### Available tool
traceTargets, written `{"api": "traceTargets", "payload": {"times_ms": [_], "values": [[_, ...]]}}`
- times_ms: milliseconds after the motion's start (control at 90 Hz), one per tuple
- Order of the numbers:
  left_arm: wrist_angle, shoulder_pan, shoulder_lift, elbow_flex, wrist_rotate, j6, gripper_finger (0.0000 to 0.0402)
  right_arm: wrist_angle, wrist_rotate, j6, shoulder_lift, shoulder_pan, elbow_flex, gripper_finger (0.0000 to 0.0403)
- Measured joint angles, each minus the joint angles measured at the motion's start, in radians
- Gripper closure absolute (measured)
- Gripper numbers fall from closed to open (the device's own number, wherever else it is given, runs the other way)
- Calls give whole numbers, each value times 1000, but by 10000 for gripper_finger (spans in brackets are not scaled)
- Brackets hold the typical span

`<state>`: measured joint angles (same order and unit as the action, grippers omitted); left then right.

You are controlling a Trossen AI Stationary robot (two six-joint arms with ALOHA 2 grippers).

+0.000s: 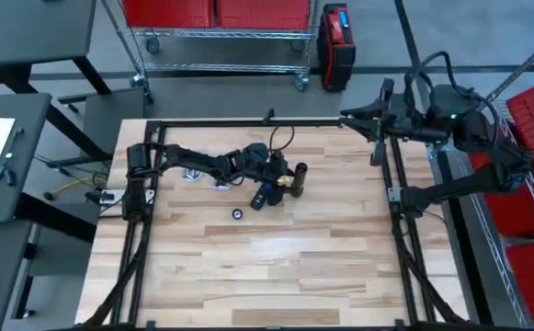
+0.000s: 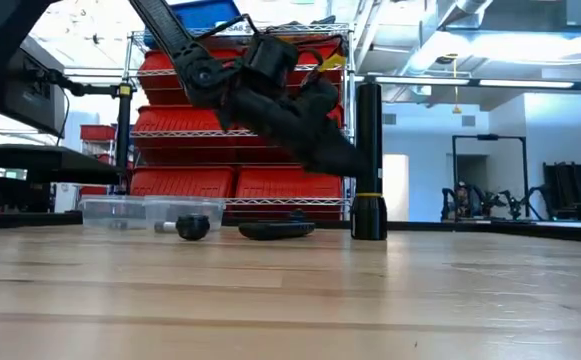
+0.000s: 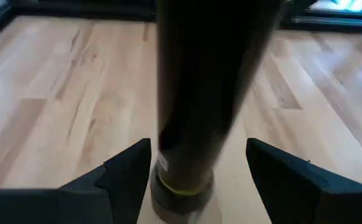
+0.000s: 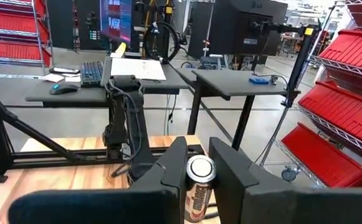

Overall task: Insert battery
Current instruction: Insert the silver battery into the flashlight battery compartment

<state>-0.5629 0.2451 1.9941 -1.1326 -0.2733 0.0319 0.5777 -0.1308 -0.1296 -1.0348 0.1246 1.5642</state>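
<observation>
1. L claw (image 3: 196, 168) at the standing black cylindrical flashlight body w/ yellow band (image 2: 368, 160), fingers (image 3: 128, 171) spread either side, visible gap both sides in the wrist view. Released, not gripping.
2. R claw (image 4: 199, 171) parked up at the far right corner of the light wooden tabletop (image 1: 276, 267), well apart from the work. Clenched on a silver-topped cylindrical battery (image 4: 200, 180).
3. So the task's thing = battery in R claw, off the tabletop. The flashlight stands near the tabletop centre, toward the far edge.
4. Battery long axis runs crosswise to the R fingers, silver end cap facing the wrist cam. Which pole that is: can't tell.
5. Flashlight long axis vertical, banded end down on the wood. Whether the top is open isn't visible.
6. Step in hand, my read: L steadies the body so R can bring the battery over.
7. To do it well: close L low-to-mid on the tube, square, no tilt. Tall + narrow, so it'll tip easily.
8. Then R comes in from above w/ battery axis lined up to tube axis, and lets go only once it's partly in.
9. Other bits: small black round cap (image 2: 192, 228), flat black part (image 2: 276, 230), clear plastic tray (image 2: 140, 212) behind. Keep clear of them.
</observation>
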Motion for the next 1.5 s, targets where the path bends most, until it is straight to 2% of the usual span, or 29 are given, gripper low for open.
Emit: {"api": "traceTargets", "payload": {"times_ms": [67,322,389,511,756,889,1056,1278,1500], "values": [[9,2,33,-33,-38,-17,161,0,0,0,0,0,0,367],[75,-9,88,-157,-25,-40,170,6,-1,10,0,0,0,367],[132,-8,85,-173,-14,-28,194,29,-1,12,0,0,0,367],[181,-8,84,-194,-11,-19,269,74,-2,52,-6,0,0,367],[305,-8,48,-292,-9,-51,269,182,-2,73,-68,0,0,367],[380,-9,-16,-379,-6,8,269,177,-1,55,-99,0,0,367],[563,-14,-78,-512,32,92,269,100,1,53,-100,0,-2,367],[697,-46,-87,-662,54,151,269,38,19,50,-115,0,0,367],[712,-58,-87,-686,70,150,269,29,29,43,-132,-21,0,367]]}}
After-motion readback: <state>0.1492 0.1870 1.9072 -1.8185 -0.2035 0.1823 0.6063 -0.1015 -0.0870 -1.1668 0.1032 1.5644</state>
